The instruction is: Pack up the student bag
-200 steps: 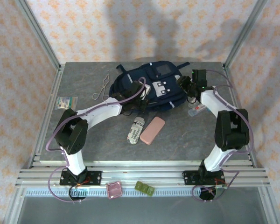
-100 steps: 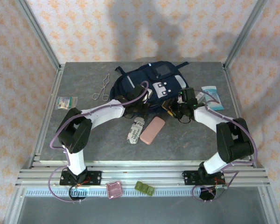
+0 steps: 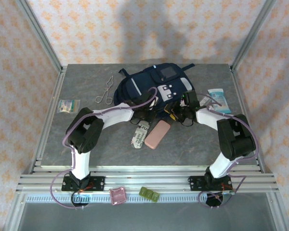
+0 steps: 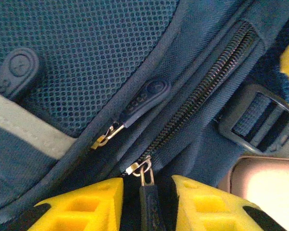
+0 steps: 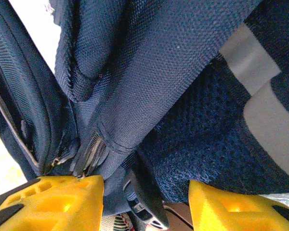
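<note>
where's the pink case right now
In the top view the pink case lies on the table near the middle, just in front of the student bag, with a white printed pack right beside it on the left.

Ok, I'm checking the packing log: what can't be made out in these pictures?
- Student bag contents: fabric covers them, all views.
- Zipper pull, lower end: cut off by the bottom edge, left wrist view.
- Small packet, label print: too small, top view.

left claw (image 4: 147, 195) parted, right claw (image 5: 145, 199) swung inward
</note>
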